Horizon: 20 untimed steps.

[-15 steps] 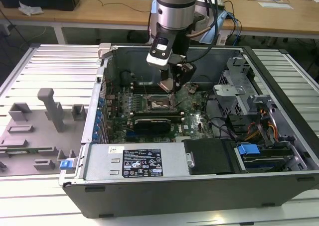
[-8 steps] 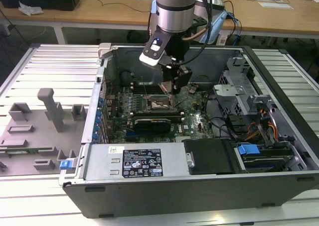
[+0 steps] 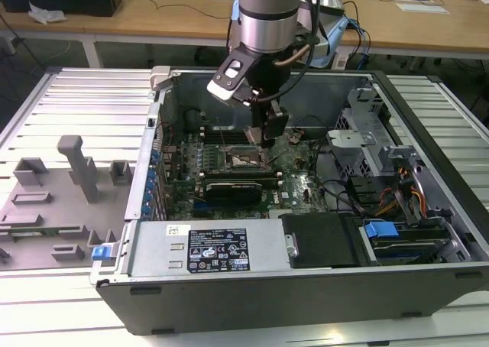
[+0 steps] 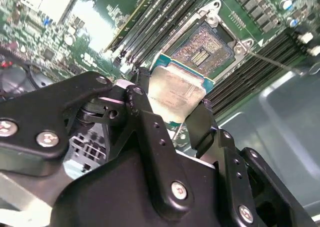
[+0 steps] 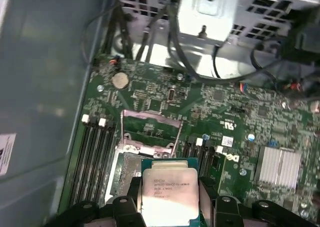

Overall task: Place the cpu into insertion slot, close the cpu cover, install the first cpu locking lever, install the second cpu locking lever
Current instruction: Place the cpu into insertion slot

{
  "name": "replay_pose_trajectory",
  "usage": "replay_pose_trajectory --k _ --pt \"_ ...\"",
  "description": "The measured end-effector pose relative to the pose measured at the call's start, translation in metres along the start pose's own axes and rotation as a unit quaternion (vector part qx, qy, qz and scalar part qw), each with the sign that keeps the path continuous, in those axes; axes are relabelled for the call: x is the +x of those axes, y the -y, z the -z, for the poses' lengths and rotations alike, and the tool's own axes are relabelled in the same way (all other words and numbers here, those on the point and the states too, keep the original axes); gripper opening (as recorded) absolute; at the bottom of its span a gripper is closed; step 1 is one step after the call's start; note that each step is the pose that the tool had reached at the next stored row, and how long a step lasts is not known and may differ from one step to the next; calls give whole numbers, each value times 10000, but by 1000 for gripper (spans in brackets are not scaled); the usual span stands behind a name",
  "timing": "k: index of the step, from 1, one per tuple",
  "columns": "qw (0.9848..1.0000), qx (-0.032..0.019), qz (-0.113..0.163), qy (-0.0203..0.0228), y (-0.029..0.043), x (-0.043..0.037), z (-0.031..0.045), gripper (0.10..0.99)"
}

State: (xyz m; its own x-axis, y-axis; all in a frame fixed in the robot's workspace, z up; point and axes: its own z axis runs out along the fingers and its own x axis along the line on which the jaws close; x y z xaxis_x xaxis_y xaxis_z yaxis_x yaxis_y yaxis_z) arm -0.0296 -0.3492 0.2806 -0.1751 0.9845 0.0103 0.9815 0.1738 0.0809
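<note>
In the first wrist view the picture edge cuts off part of the cpu point(image 5: 170, 196). The chip hides most of the insertion slot point(image 5: 124, 173), and I can make out just a strip of contacts beside it. The cpu cover point(image 5: 150, 118) stands raised at the slot's far edge. In the second wrist view the gripper point(image 4: 170, 106) is clamped on the chip, one finger on each opposite edge. It holds the chip above the slot and clear of the bare contact field. I cannot tell whether the chip is level with the slot.
</note>
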Motion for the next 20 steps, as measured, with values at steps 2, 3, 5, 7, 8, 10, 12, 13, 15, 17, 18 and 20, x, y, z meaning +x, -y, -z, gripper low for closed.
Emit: replay_pose_trajectory --k 2,3,5,7,8,10,12,13,15,17,18,20 --pt "9996 -3 -281 22 2 0 -17 541" --pt "9991 -4 -417 34 2 0 -29 541" --pt "9977 -7 -677 55 5 -1 -53 541" --pt "9966 -8 -821 67 6 -1 -71 541" --pt "9962 -8 -872 71 9 0 -80 541" --pt "9957 -9 -928 76 22 14 -101 541" --pt "9956 -20 -933 76 50 62 -134 541" --pt "9956 -37 -932 81 62 87 -146 541" --pt "9956 -74 -931 96 85 120 -161 541" --pt "9955 -158 -928 116 117 163 -179 541" --pt "9954 -183 -928 118 130 169 -186 541" --pt "9954 -219 -921 121 162 177 -203 541"
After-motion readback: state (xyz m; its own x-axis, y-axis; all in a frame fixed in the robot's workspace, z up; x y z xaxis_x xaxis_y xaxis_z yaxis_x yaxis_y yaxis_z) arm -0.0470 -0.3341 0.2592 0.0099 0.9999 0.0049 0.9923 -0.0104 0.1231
